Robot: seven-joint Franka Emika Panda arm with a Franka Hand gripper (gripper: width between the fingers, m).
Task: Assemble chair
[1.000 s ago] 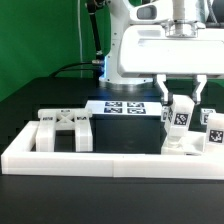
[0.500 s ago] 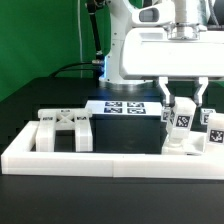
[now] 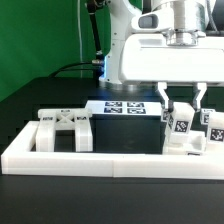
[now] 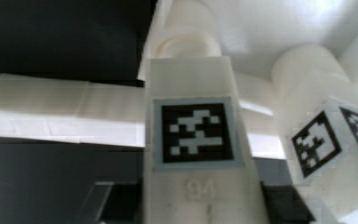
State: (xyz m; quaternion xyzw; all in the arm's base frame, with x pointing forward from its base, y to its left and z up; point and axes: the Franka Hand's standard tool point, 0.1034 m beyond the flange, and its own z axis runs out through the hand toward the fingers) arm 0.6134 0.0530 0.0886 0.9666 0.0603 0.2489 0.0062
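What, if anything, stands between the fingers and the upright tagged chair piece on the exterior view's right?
Nothing visible does. The gripper is shut on the upright chair piece, with its fingers pressed against either side of it.

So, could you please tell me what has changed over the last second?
The claw, shut on the upright tagged chair piece, has sunk slightly and carried that piece a little lower. Nothing was taken hold of or let go. The X-braced frame, the marker board and the border wall stayed where they were.
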